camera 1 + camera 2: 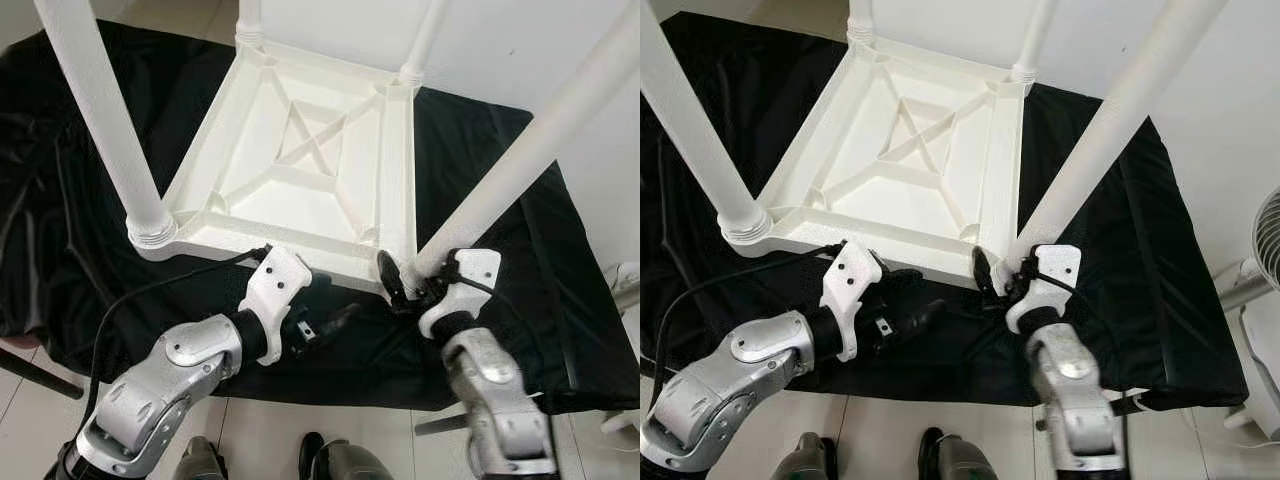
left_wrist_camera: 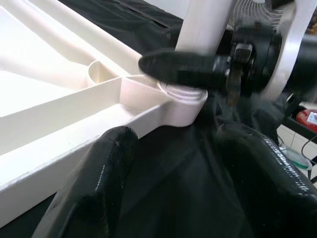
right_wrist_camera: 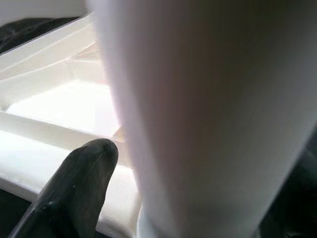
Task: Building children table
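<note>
White plastic table top lies upside down on a black cloth, ribbed underside facing up with an X-shaped brace at its centre. All positions below are taken from this table top.

At its near-left corner, a white leg stands upright in its threaded socket. At the far-left corner, a second leg rises out of frame. At the far-right corner, a third leg is seated in its socket.

Left gripper sits just in front of the near edge, a little left of the near-right corner, low over the cloth. Its two black fingers are spread apart with nothing between them; the left wrist view looks between them toward the near-right corner socket. A black cable runs from the left wrist across the cloth, in front of the near edge.

At the near-right corner, the fourth leg stands in the socket, leaning outward to the right. Right gripper is at the base of this leg, fingers open around it just above the socket; in the right wrist view the leg crowds the frame, with one black finger beside it.

Right of the table top, beyond the cloth edge, part of a white fan stands on the floor.
</note>
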